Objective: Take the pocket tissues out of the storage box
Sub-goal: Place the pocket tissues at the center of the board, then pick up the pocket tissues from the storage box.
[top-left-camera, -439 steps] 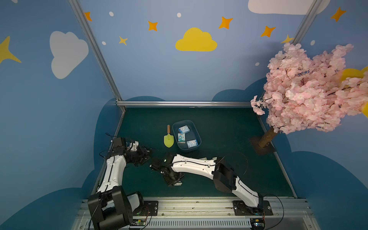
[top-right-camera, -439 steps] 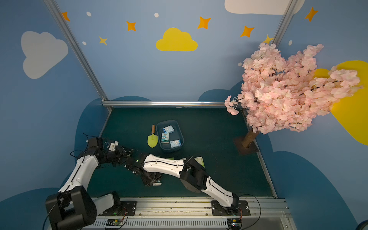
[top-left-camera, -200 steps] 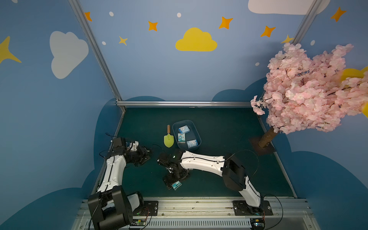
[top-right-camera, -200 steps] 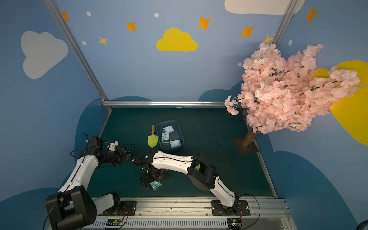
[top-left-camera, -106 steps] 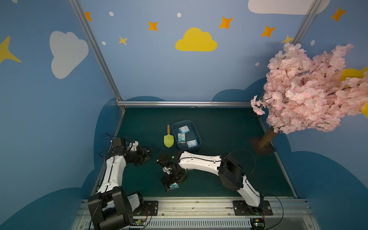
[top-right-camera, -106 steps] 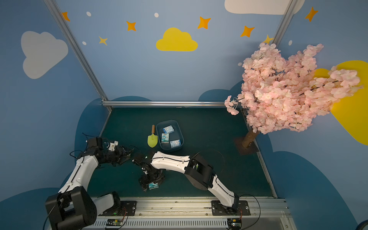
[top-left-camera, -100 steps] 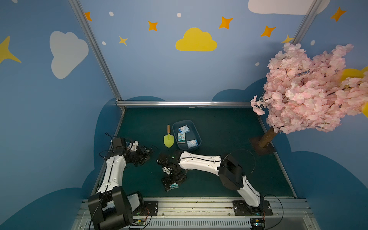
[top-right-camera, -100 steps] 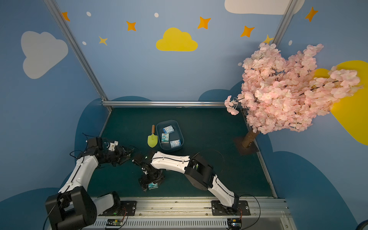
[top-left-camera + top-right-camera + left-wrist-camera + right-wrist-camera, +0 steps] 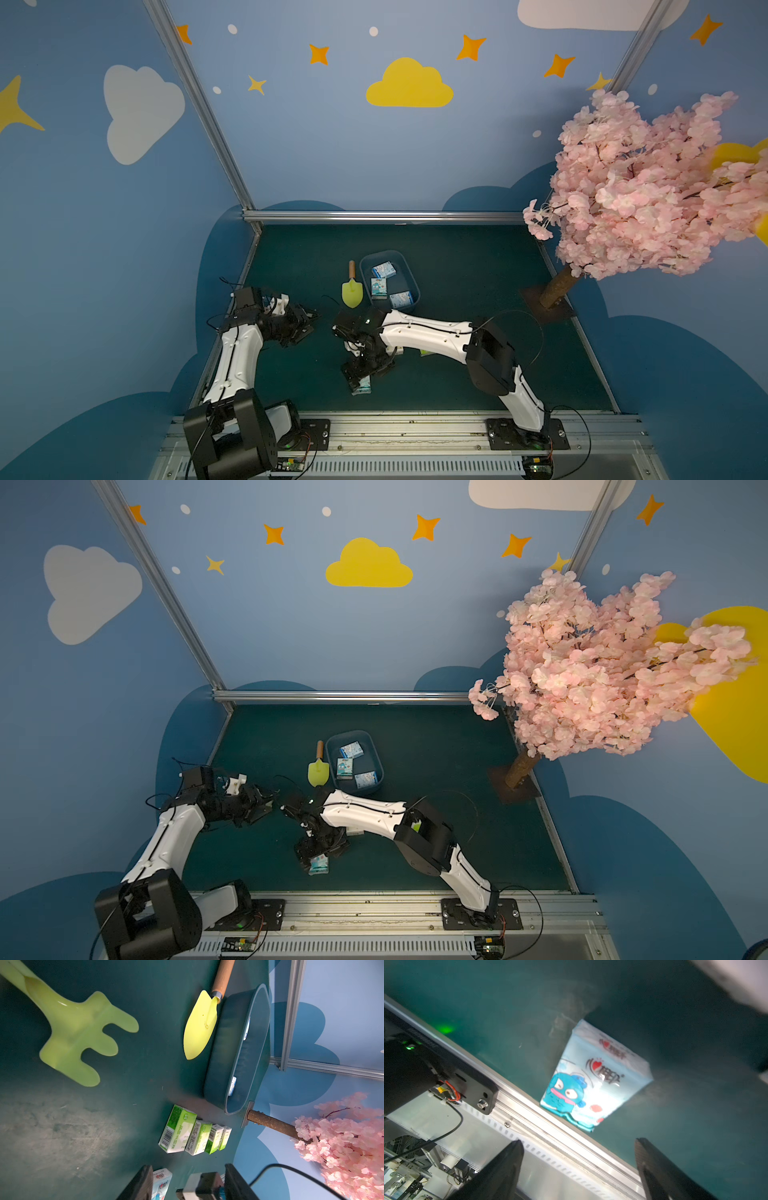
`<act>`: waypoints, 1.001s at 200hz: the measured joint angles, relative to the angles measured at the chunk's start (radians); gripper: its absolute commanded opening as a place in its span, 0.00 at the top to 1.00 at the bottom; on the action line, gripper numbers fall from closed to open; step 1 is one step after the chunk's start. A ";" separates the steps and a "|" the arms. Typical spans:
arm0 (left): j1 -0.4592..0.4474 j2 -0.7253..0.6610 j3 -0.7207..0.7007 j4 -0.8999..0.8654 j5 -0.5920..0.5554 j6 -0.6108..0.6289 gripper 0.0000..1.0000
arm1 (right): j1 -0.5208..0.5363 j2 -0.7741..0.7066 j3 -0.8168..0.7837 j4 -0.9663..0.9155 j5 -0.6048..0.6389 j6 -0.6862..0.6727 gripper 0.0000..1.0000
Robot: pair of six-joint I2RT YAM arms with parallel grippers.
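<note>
The blue-grey storage box [image 9: 406,277] [image 9: 370,763] stands mid-mat and holds three light-blue pocket tissues [image 9: 378,288] [image 9: 344,768]. A fourth light-blue pack [image 9: 360,384] [image 9: 593,1076] lies flat on the mat near the front rail. Just above it hangs my right gripper [image 9: 365,370] [image 9: 578,1141], open, with nothing between its fingers. Several lime-green packs [image 9: 178,1129] stand in a row on the mat beside the box [image 9: 228,1043], mostly hidden under the right arm in both top views. My left gripper [image 9: 309,320] [image 9: 188,1166] hovers at the left, open and empty.
A yellow-green trowel [image 9: 352,289] [image 9: 200,1024] lies against the box's left side. A green plastic rake [image 9: 76,1036] lies on the mat close to the left gripper. The pink blossom tree [image 9: 648,187] stands at the right edge. The aluminium front rail [image 9: 529,1126] runs close to the lone pack.
The right arm has swung slightly right, and the light-blue pack below its gripper now lies a little further left on the mat. The left arm has not moved.
</note>
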 measured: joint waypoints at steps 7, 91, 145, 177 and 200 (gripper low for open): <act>0.000 0.000 0.000 0.003 0.008 0.001 0.41 | -0.008 -0.022 0.000 -0.006 0.013 0.000 0.10; -0.027 0.040 0.003 0.067 0.118 -0.023 0.40 | -0.203 -0.135 0.113 -0.086 0.158 -0.085 0.14; -0.154 0.134 0.061 0.126 0.129 -0.080 0.40 | -0.331 -0.073 0.264 -0.105 0.218 -0.165 0.14; -0.245 0.225 0.123 0.163 0.114 -0.111 0.41 | -0.391 -0.013 0.325 -0.103 0.225 -0.196 0.14; -0.304 0.306 0.183 0.178 0.089 -0.132 0.41 | -0.426 0.013 0.342 -0.094 0.225 -0.209 0.14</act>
